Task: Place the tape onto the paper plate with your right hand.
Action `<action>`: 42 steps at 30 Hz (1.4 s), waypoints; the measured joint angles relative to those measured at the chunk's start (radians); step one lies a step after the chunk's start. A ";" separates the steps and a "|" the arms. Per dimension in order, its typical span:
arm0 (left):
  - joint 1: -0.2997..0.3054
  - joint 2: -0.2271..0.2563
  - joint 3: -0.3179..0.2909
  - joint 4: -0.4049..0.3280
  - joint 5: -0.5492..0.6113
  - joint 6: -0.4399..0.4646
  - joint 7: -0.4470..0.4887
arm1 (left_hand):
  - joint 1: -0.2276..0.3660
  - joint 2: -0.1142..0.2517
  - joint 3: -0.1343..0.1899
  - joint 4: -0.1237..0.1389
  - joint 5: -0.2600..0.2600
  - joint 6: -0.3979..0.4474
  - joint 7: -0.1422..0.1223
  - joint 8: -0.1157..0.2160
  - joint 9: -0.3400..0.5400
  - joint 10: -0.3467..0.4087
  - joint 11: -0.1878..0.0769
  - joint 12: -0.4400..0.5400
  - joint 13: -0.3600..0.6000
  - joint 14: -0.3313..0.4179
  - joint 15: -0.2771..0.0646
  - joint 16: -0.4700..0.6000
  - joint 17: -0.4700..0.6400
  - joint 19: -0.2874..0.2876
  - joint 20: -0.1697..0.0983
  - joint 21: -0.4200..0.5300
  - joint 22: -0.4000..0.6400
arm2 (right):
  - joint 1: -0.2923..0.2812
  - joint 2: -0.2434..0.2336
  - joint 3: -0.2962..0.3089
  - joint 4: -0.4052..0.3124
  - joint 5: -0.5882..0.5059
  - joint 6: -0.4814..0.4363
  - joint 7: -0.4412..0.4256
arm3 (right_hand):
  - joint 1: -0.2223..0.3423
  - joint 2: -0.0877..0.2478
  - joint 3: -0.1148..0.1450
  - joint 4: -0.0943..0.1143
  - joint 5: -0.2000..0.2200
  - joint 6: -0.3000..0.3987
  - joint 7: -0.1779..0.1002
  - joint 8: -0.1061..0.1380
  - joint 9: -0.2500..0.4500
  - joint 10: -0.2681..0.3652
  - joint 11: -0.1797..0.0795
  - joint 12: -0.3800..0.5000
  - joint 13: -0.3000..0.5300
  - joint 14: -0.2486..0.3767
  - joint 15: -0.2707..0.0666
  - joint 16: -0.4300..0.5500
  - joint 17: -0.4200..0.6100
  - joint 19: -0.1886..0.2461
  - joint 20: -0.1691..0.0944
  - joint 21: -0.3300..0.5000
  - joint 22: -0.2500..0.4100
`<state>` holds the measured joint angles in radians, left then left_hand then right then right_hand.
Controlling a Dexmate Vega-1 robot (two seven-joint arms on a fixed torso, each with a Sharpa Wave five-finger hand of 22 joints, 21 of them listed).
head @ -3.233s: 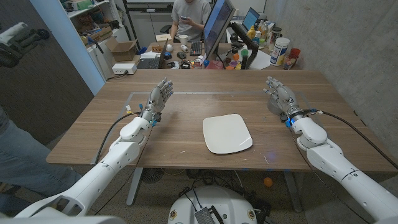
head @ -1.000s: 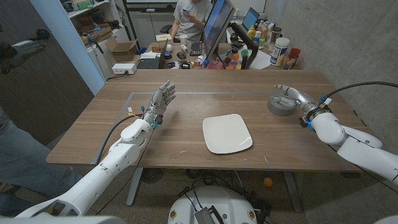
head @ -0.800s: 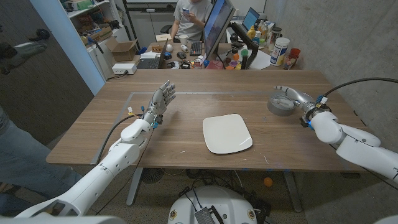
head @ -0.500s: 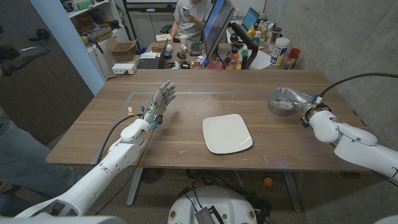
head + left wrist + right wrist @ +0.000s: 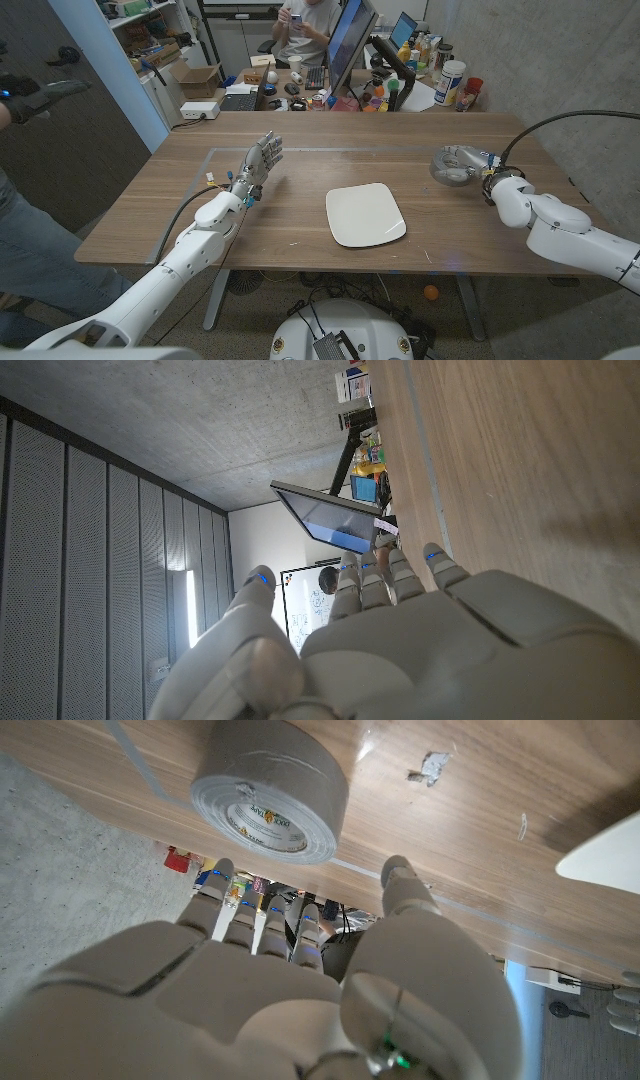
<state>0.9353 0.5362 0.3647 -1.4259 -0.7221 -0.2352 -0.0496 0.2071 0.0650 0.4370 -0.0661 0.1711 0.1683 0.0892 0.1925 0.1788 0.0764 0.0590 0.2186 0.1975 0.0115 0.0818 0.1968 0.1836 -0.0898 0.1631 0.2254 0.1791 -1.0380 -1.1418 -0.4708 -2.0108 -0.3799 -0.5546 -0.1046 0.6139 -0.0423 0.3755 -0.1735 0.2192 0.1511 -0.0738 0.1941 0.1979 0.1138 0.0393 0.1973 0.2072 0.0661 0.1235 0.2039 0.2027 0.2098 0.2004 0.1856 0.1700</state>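
- The worktop (image 5: 300,215) carried everything, and it lay wide before me, wooden, with the task's things spread over its right half
- The paper plate (image 5: 365,214) sat near the middle of the worktop, white and bare; I judged it lay there as the goal, well apart from the roll, so a carry across toward the middle would be needed
- My left hand (image 5: 256,163) stood upright over the left side with its fingers apart and nothing in it, held clear, I supposed, because the job belonged to the other arm; the left wrist view looked along the palm of that left hand (image 5: 400,650) at the wood and a monitor beyond
- My right hand (image 5: 462,163) reached over the tape (image 5: 448,166) at the far right of the worktop; in the head view the hand covered part of the roll, so contact could not be read there
- The right wrist view told more: my right hand (image 5: 300,970) had its fingers (image 5: 215,890) apart and wide, with the grey tape (image 5: 270,795) lying flat just beyond the fingertips, apart from them and not yet gripped
- That view also showed the plate's corner (image 5: 610,845) off to one side, and a small scrap (image 5: 432,765) on the wood near the roll
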 measured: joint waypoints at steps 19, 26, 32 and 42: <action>-0.004 -0.003 0.000 0.008 -0.001 0.006 0.008 | 0.000 0.000 0.003 -0.003 0.000 0.000 0.000 0.000 0.000 0.000 0.000 0.000 0.000 0.005 0.005 0.000 0.000 0.000 0.000 -0.004 0.000 | 0.128 0.039 -0.139 0.070 -0.099 -0.073 0.085 | 0.011 -0.021 0.002 0.002 0.015 -0.044 0.006 -0.007 0.000 -0.013 0.002 0.000 0.005 -0.005 -0.014 0.000 0.000 -0.007 0.007 0.000 0.000; -0.007 -0.009 0.000 0.014 -0.002 0.008 0.014 | 0.000 0.000 0.003 -0.003 0.000 0.000 0.000 0.000 0.000 0.000 0.000 0.000 0.000 0.005 0.005 0.000 0.000 0.000 0.000 -0.004 0.000 | 0.158 0.054 -0.171 0.095 -0.192 -0.090 0.159 | 0.019 -0.029 0.006 0.006 0.025 -0.044 0.006 -0.001 0.005 -0.011 0.000 0.000 0.005 -0.007 -0.065 0.000 0.000 -0.007 0.007 0.000 0.000; -0.006 -0.010 0.000 0.015 -0.003 0.009 0.019 | -0.003 0.003 0.003 -0.003 0.000 0.000 0.000 0.000 0.000 0.000 0.000 0.000 0.000 0.005 0.005 0.000 0.000 0.000 0.000 -0.004 0.000 | 0.173 0.065 -0.186 0.113 -0.218 -0.086 0.186 | 0.019 -0.029 0.008 0.008 0.029 -0.044 0.006 -0.001 0.005 0.001 -0.004 0.008 0.005 0.014 -0.084 0.008 0.000 -0.003 0.011 0.000 0.000; -0.002 -0.010 -0.001 0.012 -0.004 0.016 0.026 | -0.004 0.004 0.006 -0.006 0.000 0.000 0.000 0.000 0.000 0.000 0.000 0.000 0.000 0.005 0.005 0.000 0.000 0.000 0.000 -0.008 0.000 | 0.184 0.077 -0.197 0.136 -0.231 -0.074 0.202 | 0.025 -0.035 0.015 0.015 0.033 -0.027 0.001 0.007 0.004 0.018 -0.001 0.016 0.009 0.043 -0.108 0.016 0.000 0.013 0.012 0.008 0.005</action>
<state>0.9332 0.5257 0.3635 -1.4136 -0.7265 -0.2190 -0.0235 0.2031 0.0689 0.4428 -0.0718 0.1711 0.1684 0.0888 0.1925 0.1788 0.0762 0.0590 0.2186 0.1975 0.0164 0.0868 0.1968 0.1836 -0.0899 0.1629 0.2175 0.1790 -0.8545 -1.0652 -0.6679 -1.8745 -0.6111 -0.6283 0.0978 0.6388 -0.0775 0.3907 -0.1584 0.2517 0.1242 -0.0729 0.2011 0.2018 0.1315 0.0383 0.2128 0.2165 0.1095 0.0159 0.2197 0.2024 0.2226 0.2125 0.1934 0.1749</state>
